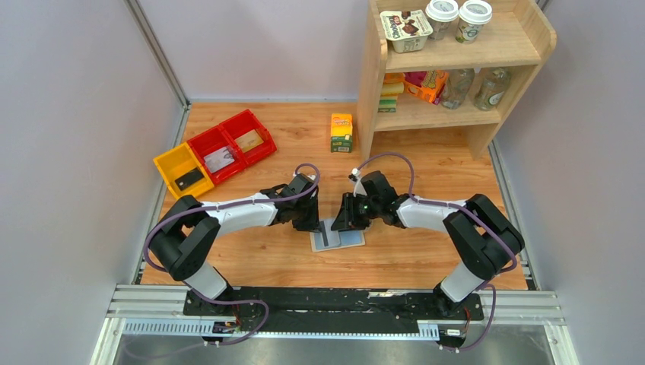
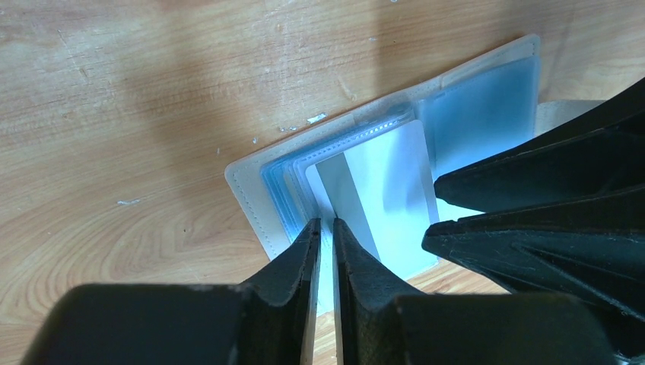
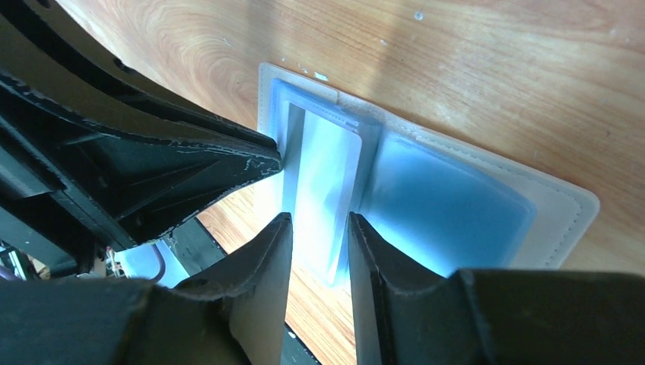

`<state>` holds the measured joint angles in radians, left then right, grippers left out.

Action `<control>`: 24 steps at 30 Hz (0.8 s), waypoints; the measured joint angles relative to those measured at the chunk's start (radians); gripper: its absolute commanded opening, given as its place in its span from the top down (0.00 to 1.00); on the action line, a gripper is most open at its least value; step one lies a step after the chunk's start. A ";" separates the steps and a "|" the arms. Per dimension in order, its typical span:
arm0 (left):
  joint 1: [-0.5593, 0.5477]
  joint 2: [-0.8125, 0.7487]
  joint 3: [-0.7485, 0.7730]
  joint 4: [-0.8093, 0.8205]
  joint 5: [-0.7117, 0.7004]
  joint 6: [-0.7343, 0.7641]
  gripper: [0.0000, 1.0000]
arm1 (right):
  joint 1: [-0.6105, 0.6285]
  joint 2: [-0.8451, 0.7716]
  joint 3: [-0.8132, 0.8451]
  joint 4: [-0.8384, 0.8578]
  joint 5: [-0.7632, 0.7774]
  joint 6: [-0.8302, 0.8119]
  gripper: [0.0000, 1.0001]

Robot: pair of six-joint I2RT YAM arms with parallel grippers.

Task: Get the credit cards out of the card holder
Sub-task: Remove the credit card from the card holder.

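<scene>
The card holder (image 1: pixel 351 240) lies spread open on the wooden table, beige outside (image 2: pixel 251 205) and light blue inside (image 3: pixel 456 205). A whitish credit card (image 2: pixel 388 190) with a dark stripe sticks out of its left sleeves; it also shows in the right wrist view (image 3: pixel 323 175). My left gripper (image 1: pixel 312 225) has its jaws almost together, with its tips (image 2: pixel 325 224) down at the card's left corner on the holder; nothing shows between them. My right gripper (image 1: pixel 344 222) is open, and its fingers straddle the card's free end (image 3: pixel 319 220) without touching it.
Red bins (image 1: pixel 232 148) and a yellow bin (image 1: pixel 182 171) holding flat items stand at the back left. A yellow-green box (image 1: pixel 341 132) stands beside a wooden shelf (image 1: pixel 456 68) with bottles and cups at the back right.
</scene>
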<state>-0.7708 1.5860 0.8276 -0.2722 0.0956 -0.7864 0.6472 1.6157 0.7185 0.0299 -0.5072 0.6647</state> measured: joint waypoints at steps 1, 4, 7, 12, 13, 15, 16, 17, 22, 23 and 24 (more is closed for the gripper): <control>0.000 0.000 0.000 0.000 0.000 0.000 0.82 | 0.000 0.000 0.000 -0.006 0.005 0.000 0.65; 0.000 0.000 0.000 0.000 0.000 0.000 0.82 | 0.000 0.000 0.000 -0.017 0.013 -0.001 0.70; 0.000 0.000 0.000 0.000 0.000 0.000 0.82 | 0.000 0.000 0.000 -0.017 0.012 -0.001 0.75; 0.000 0.000 0.000 0.000 0.000 0.000 0.82 | 0.000 0.000 -0.002 -0.006 0.005 0.001 0.78; 0.000 0.000 0.000 0.000 0.000 0.000 0.82 | -0.001 0.000 -0.005 -0.002 0.002 0.002 0.79; 0.000 0.000 0.000 0.000 0.000 0.000 0.82 | -0.003 0.000 -0.014 0.018 -0.005 0.005 0.82; 0.000 0.000 0.000 0.000 0.000 0.000 0.82 | -0.005 0.000 -0.020 0.025 -0.011 0.008 0.84; 0.000 0.000 0.000 0.000 0.000 0.000 0.82 | -0.008 0.000 -0.027 0.035 -0.017 0.012 0.85; 0.000 0.000 0.000 0.000 0.000 0.002 0.83 | -0.025 0.000 -0.059 0.101 -0.056 0.041 0.85; 0.000 0.000 0.000 0.000 0.000 0.002 0.83 | -0.027 0.000 -0.062 0.110 -0.065 0.047 0.84; 0.000 0.000 0.000 0.000 0.000 0.003 0.83 | -0.029 0.000 -0.063 0.117 -0.071 0.051 0.83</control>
<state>-0.7708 1.5860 0.8276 -0.2722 0.0959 -0.7837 0.6182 1.6157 0.6552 0.1467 -0.5785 0.7155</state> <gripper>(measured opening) 0.176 0.151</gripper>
